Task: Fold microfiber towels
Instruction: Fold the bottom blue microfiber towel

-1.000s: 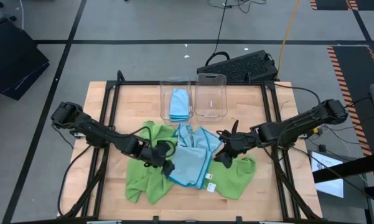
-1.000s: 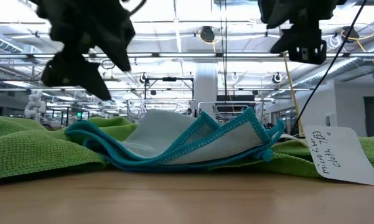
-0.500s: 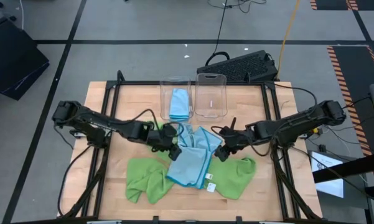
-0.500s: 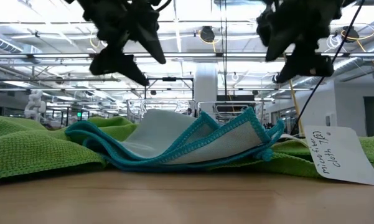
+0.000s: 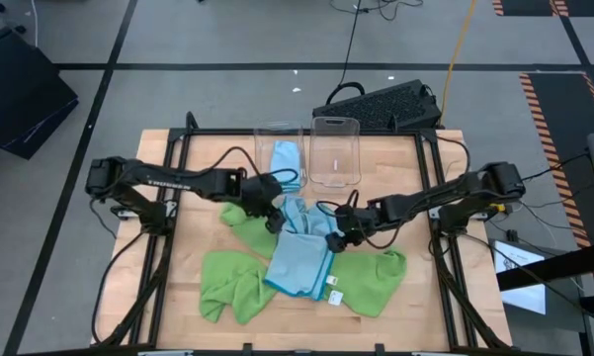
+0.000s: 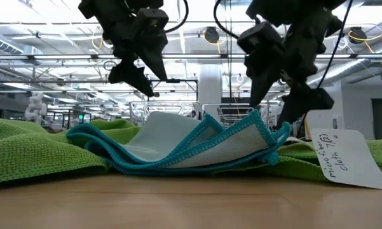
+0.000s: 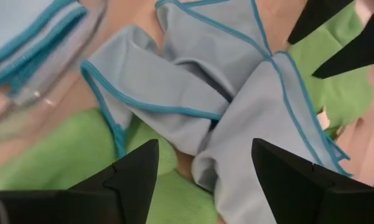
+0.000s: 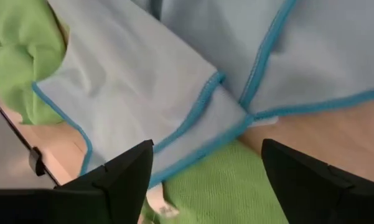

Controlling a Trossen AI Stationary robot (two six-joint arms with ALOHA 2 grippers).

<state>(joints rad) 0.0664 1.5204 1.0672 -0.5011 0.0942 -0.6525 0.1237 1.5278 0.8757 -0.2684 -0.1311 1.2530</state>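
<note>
Hovering over a crumpled blue towel (image 5: 301, 252) at mid-desk, both grippers hold nothing. The left gripper (image 5: 274, 220) hangs with fingers spread wide above the towel's far left edge; the right gripper (image 5: 338, 240) hangs equally wide above its right edge. Green towels (image 5: 232, 287) spread beneath, reaching toward the desk's (image 5: 158, 297) near edge. Two clear bins (image 5: 334, 151) stand at the far edge, one holding a folded blue towel (image 5: 286, 163). Bare wood stays open along both sides.
</note>
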